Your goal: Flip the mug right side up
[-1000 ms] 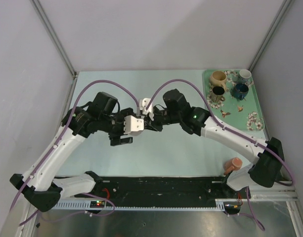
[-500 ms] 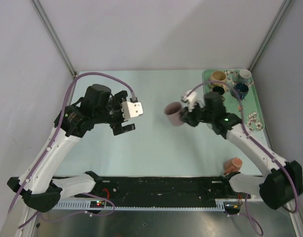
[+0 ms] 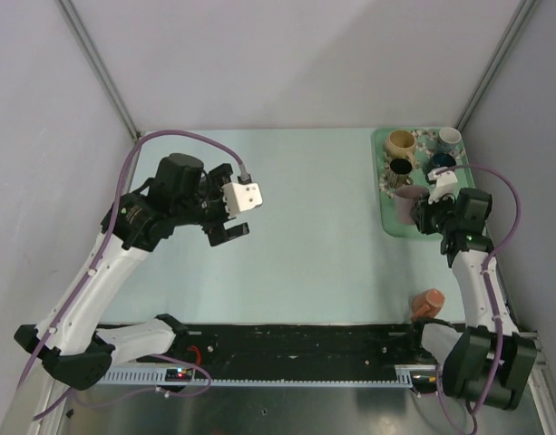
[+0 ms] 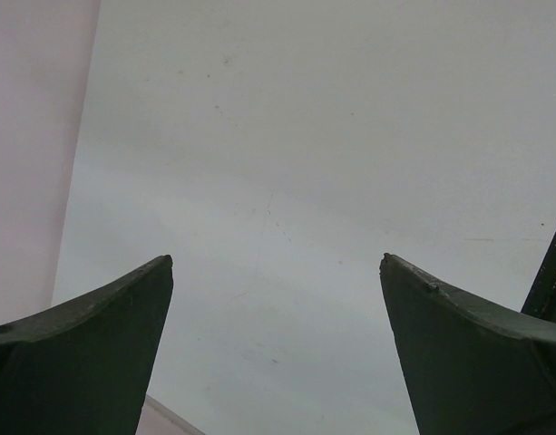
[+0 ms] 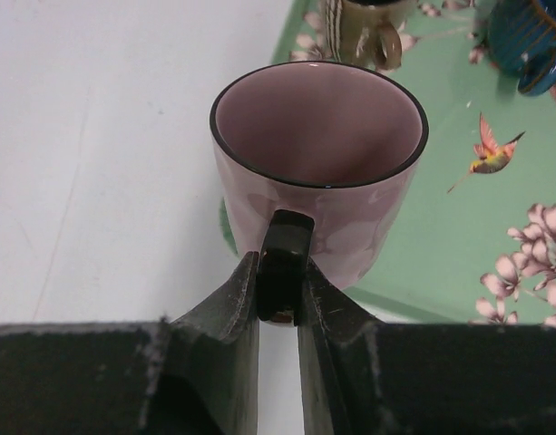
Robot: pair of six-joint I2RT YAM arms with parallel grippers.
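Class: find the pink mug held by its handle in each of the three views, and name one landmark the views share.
Top external: pink mug at right, at the green floral tray's left edge.
Left wrist: not in it.
Right wrist: centre, its handle between the fingers.
Shared landmark: that tray, in top external and right wrist.

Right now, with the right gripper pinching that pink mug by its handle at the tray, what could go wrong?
The right gripper grips only the thin handle, so the pink mug could swing or slip. Its base seems to hang over the rim of the floral tray; released there, it may land tilted and tip. The brown mug stands close behind, so a push forward might knock it.
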